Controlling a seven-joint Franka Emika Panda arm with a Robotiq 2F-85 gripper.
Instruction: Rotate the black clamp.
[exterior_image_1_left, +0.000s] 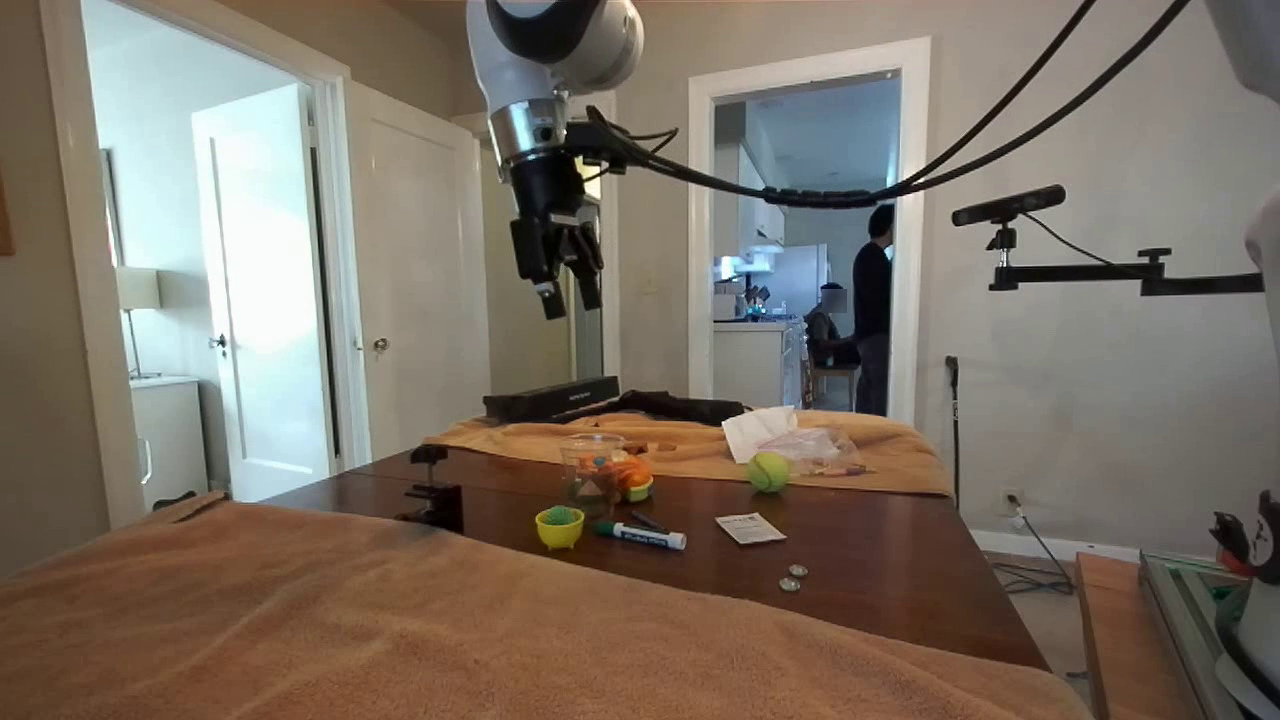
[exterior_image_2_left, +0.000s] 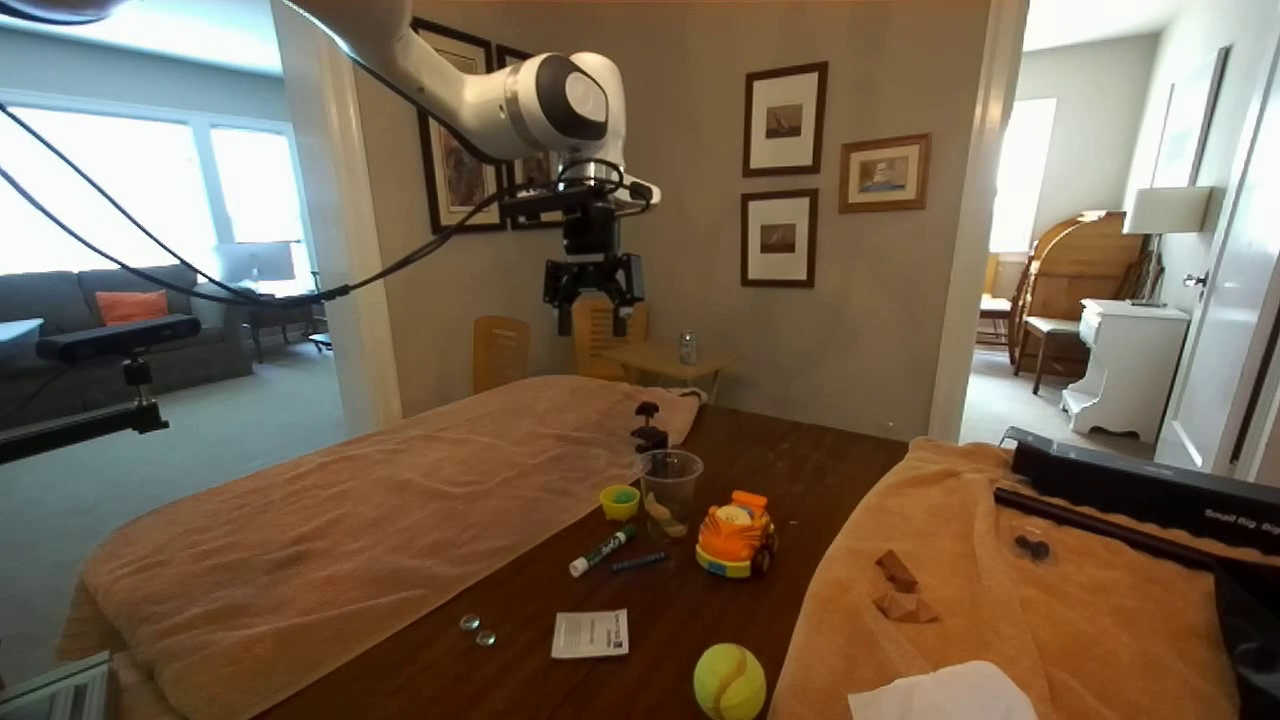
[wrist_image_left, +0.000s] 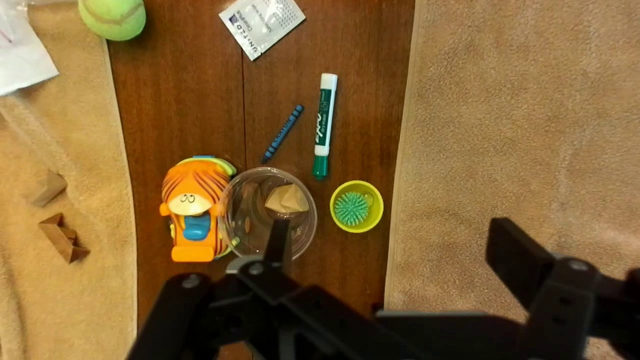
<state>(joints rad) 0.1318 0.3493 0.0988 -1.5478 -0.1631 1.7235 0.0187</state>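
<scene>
Black two-finger gripper (exterior_image_2_left: 594, 322): jaws spread wide, hanging well above the dark brown wooden table (exterior_image_1_left: 880, 570). Small squat black clamp (exterior_image_1_left: 437, 507) stands upright at the edge of the peach-brown terry towel (exterior_image_1_left: 400, 620); in an exterior view it shows behind the clear plastic cup (exterior_image_2_left: 683, 490). Small yellow plastic bowl (wrist_image_left: 378, 211) with a spiky green ball (wrist_image_left: 351, 208) inside sits between that cup and the towel. Orange striped toy car (exterior_image_2_left: 735, 535) just beside the cup. Green-capped white marker (wrist_image_left: 325, 120) and dark blue crayon (wrist_image_left: 282, 134) lie near, apart.

Glaring windows (exterior_image_2_left: 130, 170), dim wall (exterior_image_2_left: 880, 330), gripper (wrist_image_left: 389, 240) blurred in wrist view
</scene>
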